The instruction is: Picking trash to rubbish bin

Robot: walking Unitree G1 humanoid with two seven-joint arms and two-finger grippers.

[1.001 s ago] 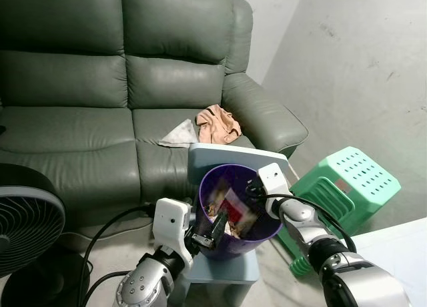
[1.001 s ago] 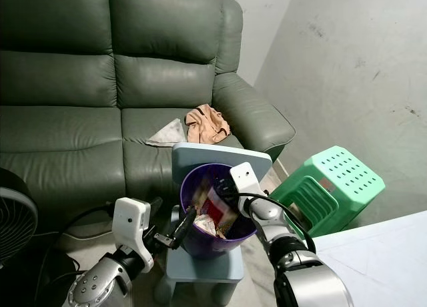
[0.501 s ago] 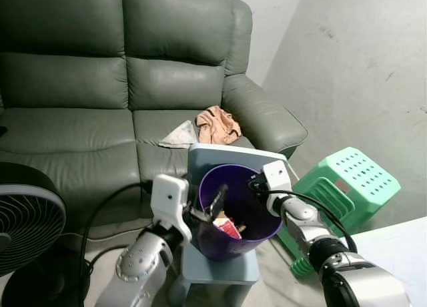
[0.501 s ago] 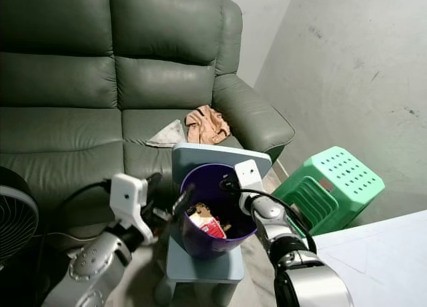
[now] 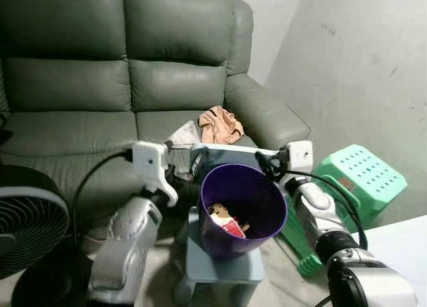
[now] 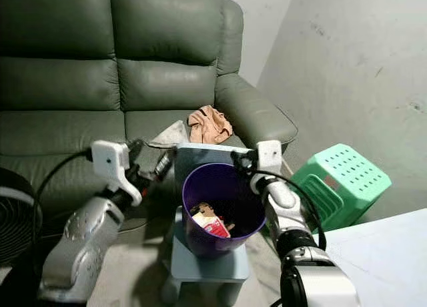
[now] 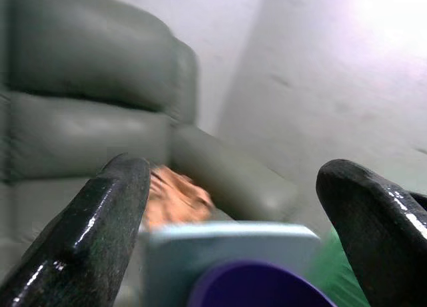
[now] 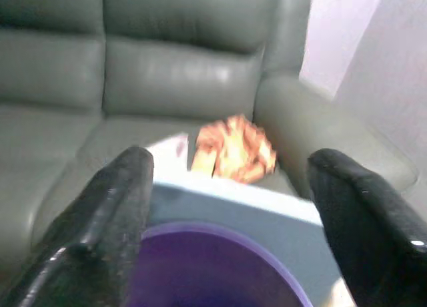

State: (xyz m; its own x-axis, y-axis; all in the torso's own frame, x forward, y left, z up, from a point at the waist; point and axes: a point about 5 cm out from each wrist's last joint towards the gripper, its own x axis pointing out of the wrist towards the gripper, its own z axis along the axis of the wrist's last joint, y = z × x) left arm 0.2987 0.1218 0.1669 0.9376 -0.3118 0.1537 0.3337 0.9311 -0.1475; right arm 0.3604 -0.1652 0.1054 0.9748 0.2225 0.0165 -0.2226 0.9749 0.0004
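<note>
A purple rubbish bin (image 5: 248, 195) stands on a small blue-grey chair (image 5: 227, 267). In its bottom lies a red-and-white wrapper (image 5: 227, 221) with other scraps. My left gripper (image 5: 191, 165) is open and empty, held just off the bin's rim on my left. Over the rim on the opposite side my right gripper (image 5: 267, 165) is also open and empty. Each wrist view looks between spread black fingers (image 7: 107, 220) (image 8: 120, 207) past the bin (image 8: 213, 267) to the sofa. On the sofa seat lie a crumpled tan piece (image 5: 221, 123) and a white sheet of paper (image 5: 183, 133).
The green leather sofa (image 5: 80, 87) stands behind the bin. A green plastic stool (image 5: 360, 180) is close on the right by the grey wall. A black fan (image 5: 27, 220) stands at the left. A white table corner (image 5: 400, 247) shows at the lower right.
The red-and-white wrapper left my right gripper and dropped to the bin's bottom. Both grippers then rose: the left from the bin's left rim, the right from its right rim.
</note>
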